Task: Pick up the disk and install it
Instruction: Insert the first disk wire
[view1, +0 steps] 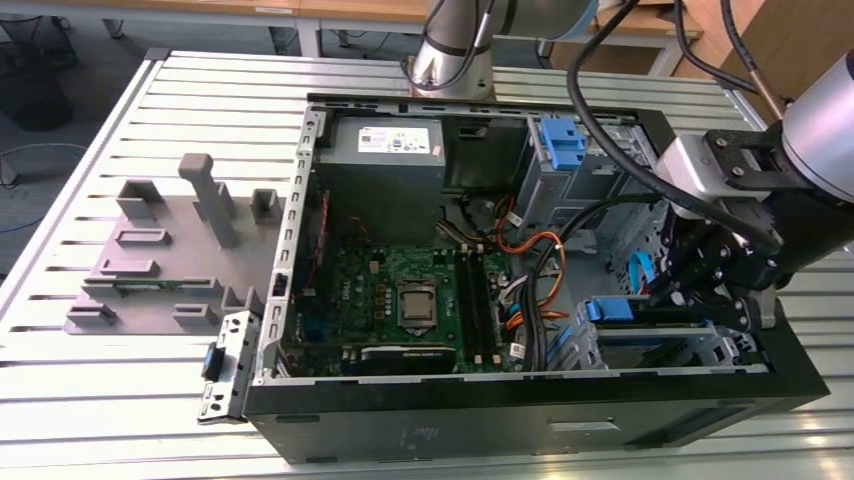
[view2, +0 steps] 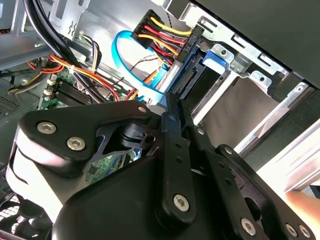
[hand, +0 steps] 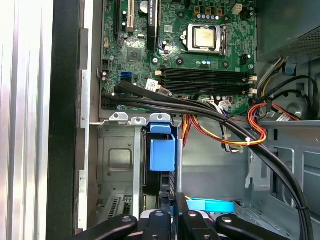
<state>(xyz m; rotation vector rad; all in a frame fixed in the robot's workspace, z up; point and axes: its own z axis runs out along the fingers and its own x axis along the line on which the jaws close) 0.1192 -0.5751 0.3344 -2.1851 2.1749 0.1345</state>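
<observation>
Pincer (hand: 170, 212) down inside the computer case (view1: 534, 410), closed and against the disk's end.

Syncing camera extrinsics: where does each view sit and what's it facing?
Exterior view: high off-arm, looking down into the open computer case; arm and gripper at its right.
First wrist view: on the arm, facing motherboard and drive bay.
Second wrist view: behind gripper linkage, facing drive cage.
Both wrist views share the blue carrier tab.

green motherboard (hand: 200, 50), blue carrier tab (hand: 162, 152)
</observation>
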